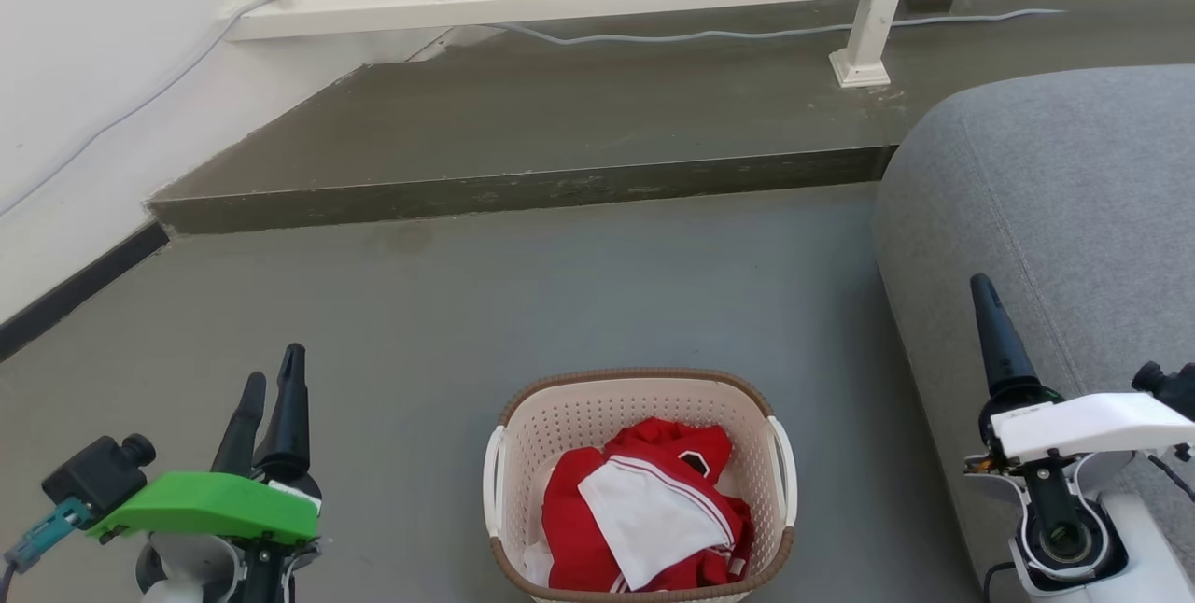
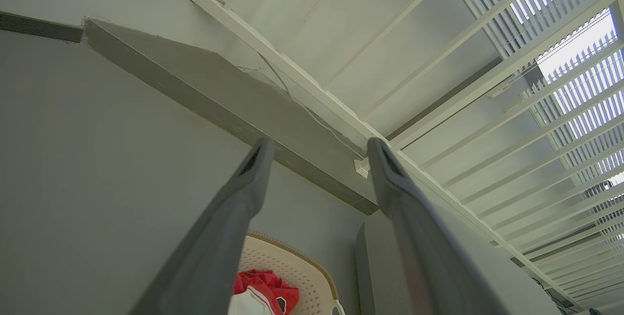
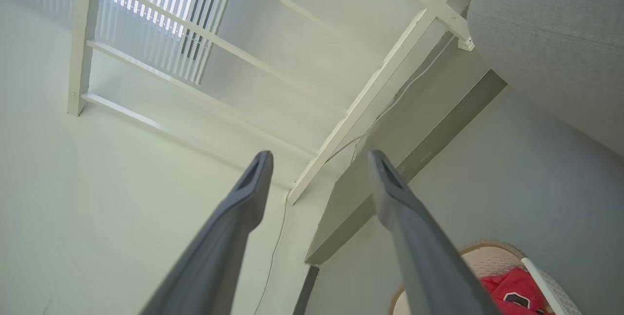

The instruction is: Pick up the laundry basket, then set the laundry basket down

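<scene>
A: Grey floor [image 1: 597, 304] runs back to a raised step [image 1: 523, 188], sofa [image 1: 1055, 211] at right. Where is the laundry basket [image 1: 635, 373]?
B: Bottom centre, standing on the floor, red and white clothing [image 1: 644, 500] inside.
A: And the grippers?
B: Left gripper [image 1: 274, 370] at lower left, right gripper [image 3: 319, 159] at lower right by the sofa. Each has its 2 fingers apart, gripping nothing, clear of the basket.
</scene>
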Controlling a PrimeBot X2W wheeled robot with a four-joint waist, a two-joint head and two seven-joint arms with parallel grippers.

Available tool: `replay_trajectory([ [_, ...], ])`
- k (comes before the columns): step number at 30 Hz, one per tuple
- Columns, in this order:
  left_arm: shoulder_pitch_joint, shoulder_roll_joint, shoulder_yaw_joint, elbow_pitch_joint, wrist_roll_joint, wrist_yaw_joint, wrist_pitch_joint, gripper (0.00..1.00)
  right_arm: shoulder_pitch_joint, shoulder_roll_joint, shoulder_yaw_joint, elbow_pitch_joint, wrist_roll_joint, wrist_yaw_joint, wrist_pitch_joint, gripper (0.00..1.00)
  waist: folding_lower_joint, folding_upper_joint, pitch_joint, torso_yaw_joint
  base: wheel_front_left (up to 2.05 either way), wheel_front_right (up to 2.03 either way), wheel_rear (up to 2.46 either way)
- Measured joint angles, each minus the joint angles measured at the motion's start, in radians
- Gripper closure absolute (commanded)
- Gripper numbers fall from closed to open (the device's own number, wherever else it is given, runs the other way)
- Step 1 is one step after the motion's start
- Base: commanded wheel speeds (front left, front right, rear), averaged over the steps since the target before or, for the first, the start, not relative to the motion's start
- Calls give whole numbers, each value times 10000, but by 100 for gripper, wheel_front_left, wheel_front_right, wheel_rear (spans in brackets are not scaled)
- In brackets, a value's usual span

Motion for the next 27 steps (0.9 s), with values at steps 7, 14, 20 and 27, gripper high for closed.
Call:
replay_trajectory([
  [7, -12, -12, -182, -90, 1151, 12, -222, 0, -130, -205, 370, -40, -1613, -107, -236, 0, 0, 0, -1, -21, 0, 0, 0],
  [14, -61, 13, -382, -59, 2508, 188, -472, 0, -151, -378, 815, -12, -3114, -443, -481, 0, 0, 0, -30, -29, 0, 0, 0],
  [20, -103, 15, -539, -67, 3438, 226, -700, 0, -184, -437, 1091, 35, -4207, -644, -665, 0, 0, 0, -50, -38, 0, 0, 0],
  [27, -109, 13, -681, -69, 4546, 313, -915, 0, -257, -476, 1300, 77, -5233, -884, -915, 0, 0, 0, -65, -56, 0, 0, 0],
])
